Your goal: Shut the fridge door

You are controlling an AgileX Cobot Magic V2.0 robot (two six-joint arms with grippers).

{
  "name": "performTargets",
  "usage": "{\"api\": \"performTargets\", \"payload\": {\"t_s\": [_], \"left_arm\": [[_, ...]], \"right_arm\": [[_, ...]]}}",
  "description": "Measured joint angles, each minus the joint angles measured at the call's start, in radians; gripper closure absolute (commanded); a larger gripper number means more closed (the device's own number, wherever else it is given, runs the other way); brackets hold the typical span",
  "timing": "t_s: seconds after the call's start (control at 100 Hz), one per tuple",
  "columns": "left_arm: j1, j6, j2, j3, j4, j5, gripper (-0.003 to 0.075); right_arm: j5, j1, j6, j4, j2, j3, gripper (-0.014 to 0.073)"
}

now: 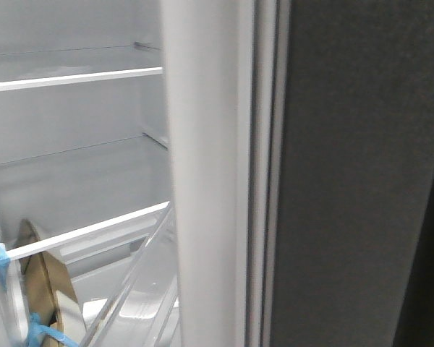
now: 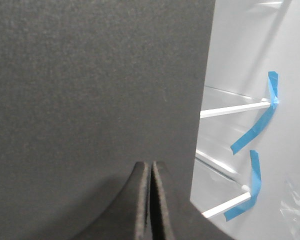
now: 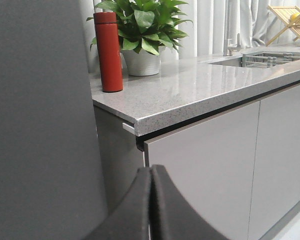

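The fridge door point(image 1: 347, 181) fills the right of the front view: a matte dark grey face, a pale edge seal point(image 1: 267, 181) and white lining point(image 1: 206, 181). It stands ajar, and the white fridge interior point(image 1: 72, 173) with its shelves shows to its left. In the left wrist view the door's dark grey face point(image 2: 90, 85) fills most of the frame. My left gripper point(image 2: 150, 165) is shut and empty, with its tips close to or against that face, near the door's free edge. My right gripper point(image 3: 151, 169) is shut and empty, in front of a pale cabinet door. No gripper shows in the front view.
Glass shelves with white rims and blue tape point(image 2: 255, 127) sit inside the fridge. A brown box point(image 1: 47, 289) and a clear bin point(image 1: 130, 282) are low on the left. In the right wrist view are a dark grey panel point(image 3: 35, 125), a grey counter point(image 3: 190, 90), a red bottle point(image 3: 108, 52), a potted plant point(image 3: 140, 30) and a sink point(image 3: 265, 59).
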Motion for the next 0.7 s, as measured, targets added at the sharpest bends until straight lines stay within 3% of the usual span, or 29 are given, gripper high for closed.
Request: {"api": "performTargets", "payload": {"t_s": [0.21,0.7], "left_arm": [[0.000,0.000,0.000,0.000,0.000,0.000,0.0741],[0.000,0.000,0.000,0.000,0.000,0.000,0.0741]], "right_arm": [[0.074,0.000,0.000,0.000,0.000,-0.053,0.0670],[0.445,0.000,0.000,0.032,0.098,-0.637,0.0670]]}}
